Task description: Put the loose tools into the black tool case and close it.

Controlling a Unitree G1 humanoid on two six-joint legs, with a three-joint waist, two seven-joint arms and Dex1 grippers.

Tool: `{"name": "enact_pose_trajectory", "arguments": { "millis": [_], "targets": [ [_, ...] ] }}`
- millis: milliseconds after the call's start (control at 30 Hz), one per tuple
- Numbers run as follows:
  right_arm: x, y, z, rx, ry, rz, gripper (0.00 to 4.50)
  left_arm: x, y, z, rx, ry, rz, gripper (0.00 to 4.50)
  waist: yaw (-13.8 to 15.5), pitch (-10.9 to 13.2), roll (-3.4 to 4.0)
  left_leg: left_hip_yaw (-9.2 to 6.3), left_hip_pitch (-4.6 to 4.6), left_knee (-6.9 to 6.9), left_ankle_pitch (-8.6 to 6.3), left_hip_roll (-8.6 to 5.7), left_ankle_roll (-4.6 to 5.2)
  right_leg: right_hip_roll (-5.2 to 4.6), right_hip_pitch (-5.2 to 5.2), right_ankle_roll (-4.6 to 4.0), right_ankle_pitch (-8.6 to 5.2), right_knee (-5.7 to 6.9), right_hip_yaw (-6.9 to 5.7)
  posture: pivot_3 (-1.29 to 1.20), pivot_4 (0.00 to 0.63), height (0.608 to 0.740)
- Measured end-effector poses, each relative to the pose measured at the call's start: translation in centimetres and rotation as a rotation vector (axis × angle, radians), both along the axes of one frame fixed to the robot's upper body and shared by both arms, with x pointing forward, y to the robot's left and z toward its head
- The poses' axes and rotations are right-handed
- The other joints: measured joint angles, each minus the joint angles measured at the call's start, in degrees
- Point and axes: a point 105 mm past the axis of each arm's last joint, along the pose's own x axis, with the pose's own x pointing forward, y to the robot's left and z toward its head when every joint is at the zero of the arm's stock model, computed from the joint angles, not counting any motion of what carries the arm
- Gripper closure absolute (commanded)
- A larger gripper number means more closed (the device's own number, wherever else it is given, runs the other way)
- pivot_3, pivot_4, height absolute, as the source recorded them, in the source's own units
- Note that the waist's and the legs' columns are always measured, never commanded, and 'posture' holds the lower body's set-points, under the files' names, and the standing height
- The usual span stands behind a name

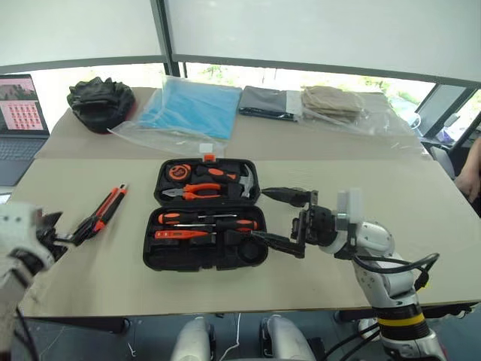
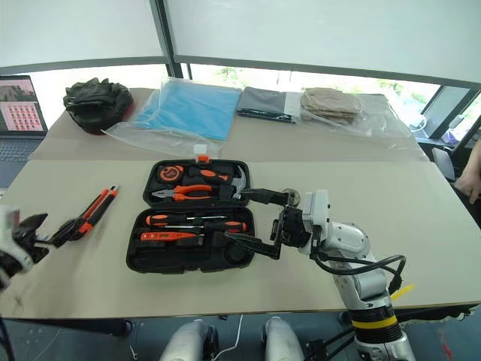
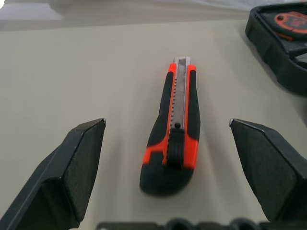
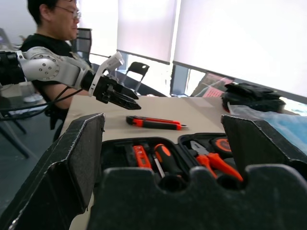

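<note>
The black tool case (image 1: 152,260) lies open in the middle of the table. Two orange-and-black screwdrivers (image 1: 210,220) rest in its near half. The black-and-orange utility knife (image 3: 175,129) lies flat on the table to the left of the case. My left gripper (image 3: 167,122) is open, one finger on each side of the knife's near end without touching it. My right gripper (image 1: 272,218) is open at the case's right edge and holds nothing. The right wrist view looks over the case to the knife (image 4: 153,122) and the left gripper (image 4: 120,98).
Pliers (image 1: 194,192), a hammer and an orange tape measure (image 1: 178,171) sit in the case's far half. On the far table are a black cloth bundle (image 1: 100,103), a blue bag (image 1: 188,110), folded packets and a laptop (image 1: 19,113). A person (image 4: 48,33) sits beyond the table's left end.
</note>
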Motion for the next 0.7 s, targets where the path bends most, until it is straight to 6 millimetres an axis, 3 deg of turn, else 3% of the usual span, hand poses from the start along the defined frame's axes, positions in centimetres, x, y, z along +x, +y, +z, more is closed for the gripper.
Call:
{"name": "enact_pose_trajectory", "arguments": {
  "millis": [133, 200, 233, 433, 567, 700],
  "targets": [
    [0.2, -0.1, -0.2, -0.010, 0.001, -0.016, 0.00, 1.6, 0.0, -2.0, -0.006, 0.131, -0.014, 0.02, -0.8, 0.0, 0.00, 0.02, -0.01, -0.07, -0.11, 0.01, -0.15, 0.06, -0.08, -0.07, -0.03, 0.05, -0.01, 0.00, 0.150, 0.740],
    [0.2, -0.1, -0.1, -0.009, 0.000, -0.022, 0.00, 2.1, -0.1, -3.1, -0.016, 0.183, -0.027, 0.56, -0.9, 0.0, -0.01, 0.03, -0.06, -0.09, -0.13, 0.01, -0.17, 0.08, -0.15, -0.09, -0.03, 0.06, -0.01, 0.00, 0.150, 0.740],
    [0.3, -0.1, -0.1, -0.009, 0.000, -0.026, 0.00, 2.4, -0.1, -3.0, -0.014, 0.190, -0.033, 0.71, -0.9, 0.0, -0.02, 0.02, -0.06, -0.09, -0.13, 0.01, -0.18, 0.07, -0.15, -0.09, -0.04, 0.08, -0.03, 0.00, 0.150, 0.740],
    [0.3, -0.2, 0.1, -0.013, -0.007, -0.040, 0.00, 2.8, -0.4, -2.9, -0.006, 0.202, -0.083, 2.71, -0.8, 0.0, 0.02, 0.03, -0.06, -0.08, -0.14, 0.03, -0.16, -0.02, -0.15, -0.09, -0.04, 0.08, 0.01, 0.00, 0.150, 0.740],
    [0.0, -0.5, -0.1, -0.034, -0.005, -0.050, 0.00, 2.9, -1.2, -3.0, -0.027, 0.150, -0.137, 2.77, -0.4, 0.0, 0.02, 0.03, -0.09, -0.07, -0.14, 0.05, -0.15, -0.05, -0.16, -0.08, -0.04, 0.07, 0.01, 0.00, 0.150, 0.740],
    [-0.2, -1.9, 0.3, -0.041, 0.005, -0.126, 0.00, 2.0, -3.6, -0.9, 0.017, 0.012, -0.377, 2.77, -0.4, 0.0, -0.06, 0.02, -0.55, 0.02, -0.14, 0.07, -0.15, -0.08, -0.60, -0.10, -0.02, 0.10, 0.00, 0.00, 0.150, 0.740]
  ]
}}
